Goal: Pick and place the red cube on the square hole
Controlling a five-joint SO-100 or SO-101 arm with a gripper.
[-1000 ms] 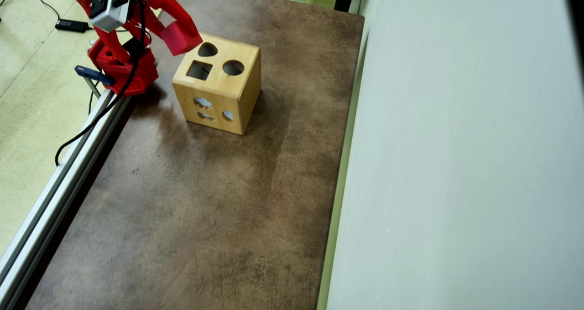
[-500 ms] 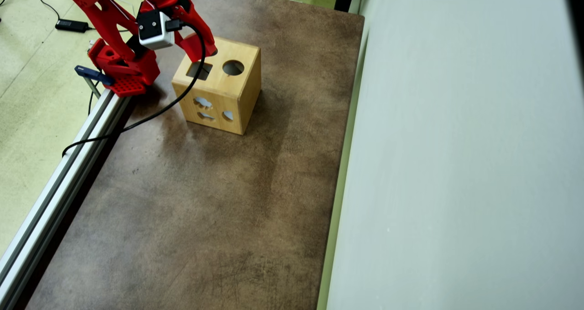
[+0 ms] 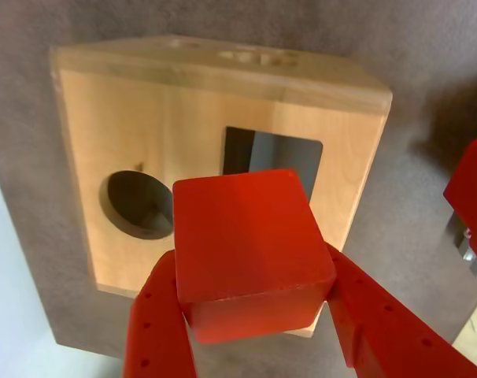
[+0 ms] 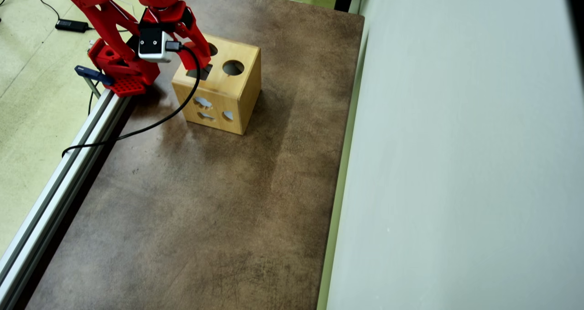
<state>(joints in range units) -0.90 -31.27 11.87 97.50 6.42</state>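
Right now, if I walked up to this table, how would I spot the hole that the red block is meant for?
Find the wooden box on the brown table, beside the red arm. Its top face has openings; in the wrist view the square hole sits right behind the red cube held in the gripper. Its straight edges and corners set it apart from the round hole beside it.

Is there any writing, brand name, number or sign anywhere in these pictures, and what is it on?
None can be read in either view.
The wooden box bears only cut-out shapes, no letters.
The red cube held in the gripper is plain.
The white camera block on the arm and the black adapter on the floor show no legible marking; any print is too small to tell.
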